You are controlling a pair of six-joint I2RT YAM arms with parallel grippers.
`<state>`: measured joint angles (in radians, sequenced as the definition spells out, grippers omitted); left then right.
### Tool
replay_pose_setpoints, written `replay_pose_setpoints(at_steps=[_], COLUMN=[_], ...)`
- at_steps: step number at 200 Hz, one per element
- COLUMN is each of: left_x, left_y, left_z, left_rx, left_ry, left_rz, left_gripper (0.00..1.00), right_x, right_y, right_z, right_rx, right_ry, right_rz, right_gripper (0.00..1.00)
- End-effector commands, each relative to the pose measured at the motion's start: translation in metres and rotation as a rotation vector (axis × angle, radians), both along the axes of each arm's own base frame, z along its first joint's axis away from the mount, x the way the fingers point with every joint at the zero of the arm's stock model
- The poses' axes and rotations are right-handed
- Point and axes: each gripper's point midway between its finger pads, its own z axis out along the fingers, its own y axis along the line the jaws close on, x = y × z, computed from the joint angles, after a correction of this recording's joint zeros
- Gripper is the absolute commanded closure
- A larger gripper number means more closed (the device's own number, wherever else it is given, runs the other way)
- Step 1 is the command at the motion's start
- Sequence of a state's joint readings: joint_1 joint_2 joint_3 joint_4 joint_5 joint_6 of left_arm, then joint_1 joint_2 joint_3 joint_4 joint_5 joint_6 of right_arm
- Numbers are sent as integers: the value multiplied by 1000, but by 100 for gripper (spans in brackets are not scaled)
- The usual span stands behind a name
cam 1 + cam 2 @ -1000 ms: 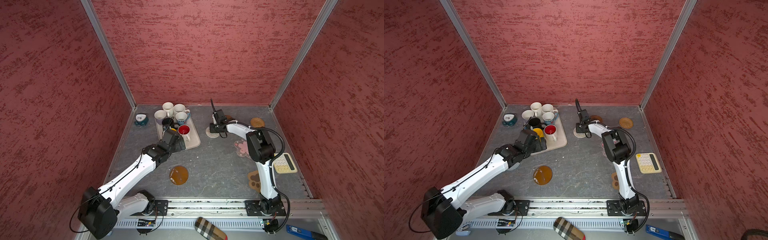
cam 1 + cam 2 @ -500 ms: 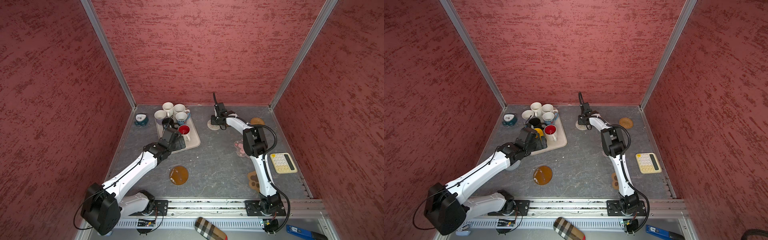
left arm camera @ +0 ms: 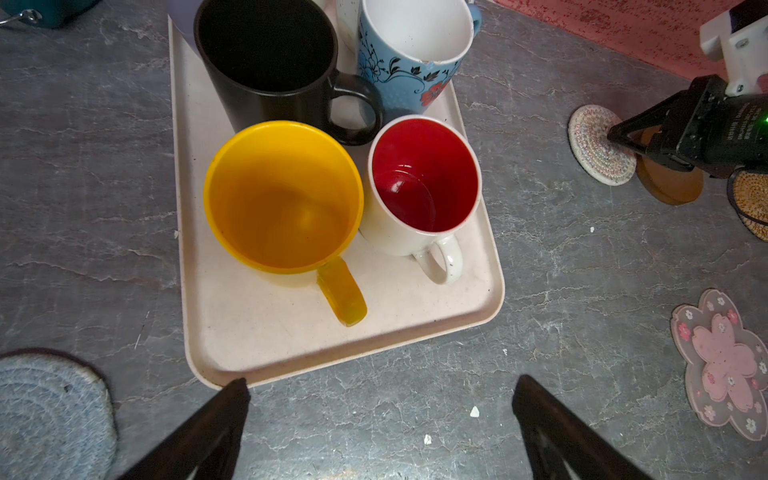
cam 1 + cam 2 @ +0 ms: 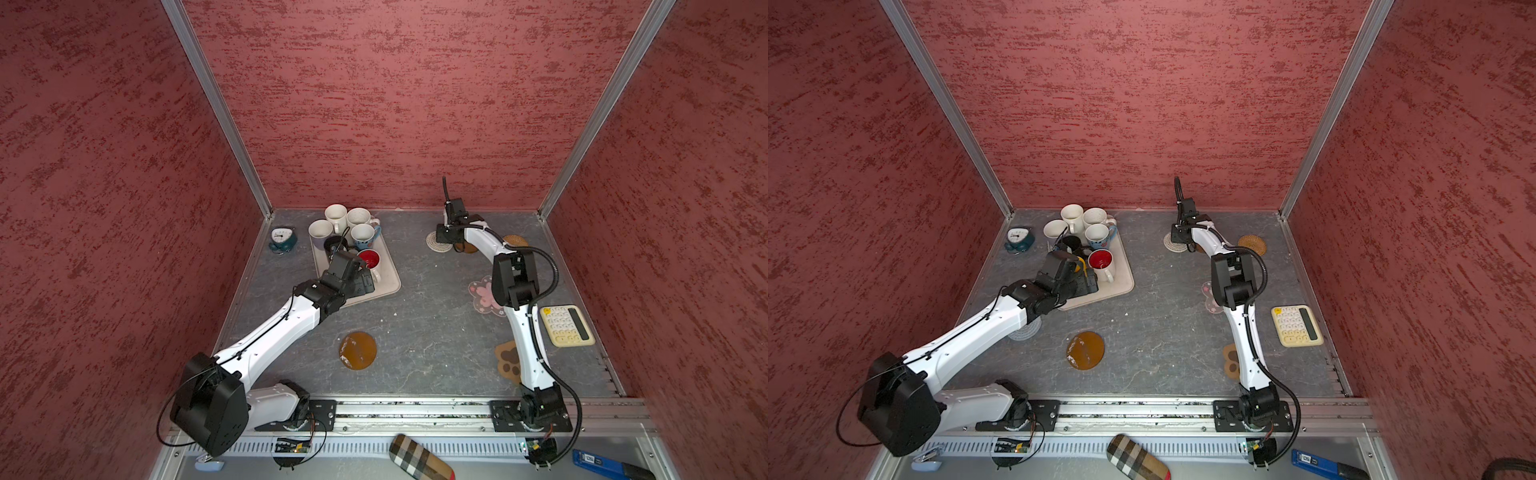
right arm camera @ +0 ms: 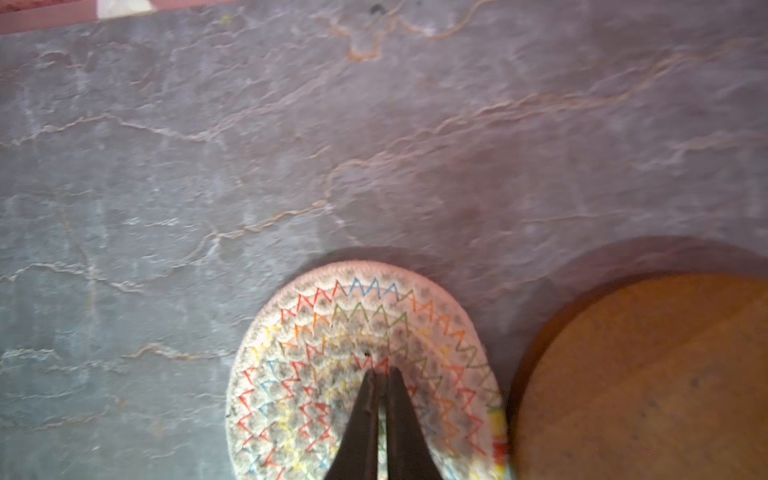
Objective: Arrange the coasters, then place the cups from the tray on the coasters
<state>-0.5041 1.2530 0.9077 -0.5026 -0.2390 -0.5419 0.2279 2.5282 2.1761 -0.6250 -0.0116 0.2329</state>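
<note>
1. Fingers of the left gripper [image 3: 382, 380] stand wide apart and hold nothing; it hovers over the near edge of the tray [image 3: 270, 332], with the bare table showing between the tips.
2. The right gripper [image 5: 380, 372] has its fingers drawn together with only a sliver between them. The tips sit on top of the cream woven coaster [image 5: 332, 332], near its middle, and nothing is clamped between them.
3. That coaster lies near the back wall, just beside a brown disc [image 5: 644, 374]. The tan rattan round [image 4: 1252, 245] is close on the disc's other side.
4. The tray holds the yellow mug [image 3: 282, 199] and the red-lined white mug [image 3: 424, 187] side by side, handles toward its near edge. Behind them stand the black mug [image 3: 266, 54] and the blue floral mug [image 3: 407, 54]. All four are upright and empty.
5. The lavender mug [image 4: 320, 229] and two white mugs [image 4: 336, 214] cluster at the tray's far end; I cannot tell whether all three stand on it.
6. No cup stands on a coaster.
7. The other coasters lie loose on the table: a second brown disc [image 4: 358, 350] mid-front, the pink flower [image 3: 723, 365], the paw-print [image 4: 509, 361] partly under the right arm, and the grey-blue crochet round [image 3: 50, 415] beside the tray's near corner.
8. White lettering on the right gripper's body is too small to read, as are the calculator [image 4: 567, 326] keys.
</note>
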Motion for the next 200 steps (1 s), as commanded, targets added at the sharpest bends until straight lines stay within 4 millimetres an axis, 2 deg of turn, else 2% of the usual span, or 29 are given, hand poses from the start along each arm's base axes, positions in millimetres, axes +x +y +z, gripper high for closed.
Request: replay_pose_setpoints(at_steps=[1, 51, 66, 125, 166, 179, 200], left_x=[11, 13, 14, 12, 9, 9, 8], left_y=[-8, -12, -11, -10, -8, -8, -8], left_z=[12, 14, 15, 14, 12, 11, 12], left_rx=[-22, -29, -27, -17, -21, -20, -20], left_ry=[-38, -44, -50, -52, -53, -51, -48], left_rz=[-12, -19, -19, -21, -17, -18, -22], left_gripper=[0, 0, 0, 1, 0, 0, 1], right_x=[-15, -16, -15, -14, -11, -9, -6], right_y=[-40, -75, -68, -12, -17, -21, -15], right_z=[-20, -20, -19, -9, -13, -11, 3], right_rx=[-92, -171, -143, -79, -99, -112, -71], right_ry=[86, 99, 96, 65, 84, 85, 63], right_rz=[-38, -75, -49, 46, 9, -9, -5], right_gripper=[92, 93, 95, 95, 95, 89, 71])
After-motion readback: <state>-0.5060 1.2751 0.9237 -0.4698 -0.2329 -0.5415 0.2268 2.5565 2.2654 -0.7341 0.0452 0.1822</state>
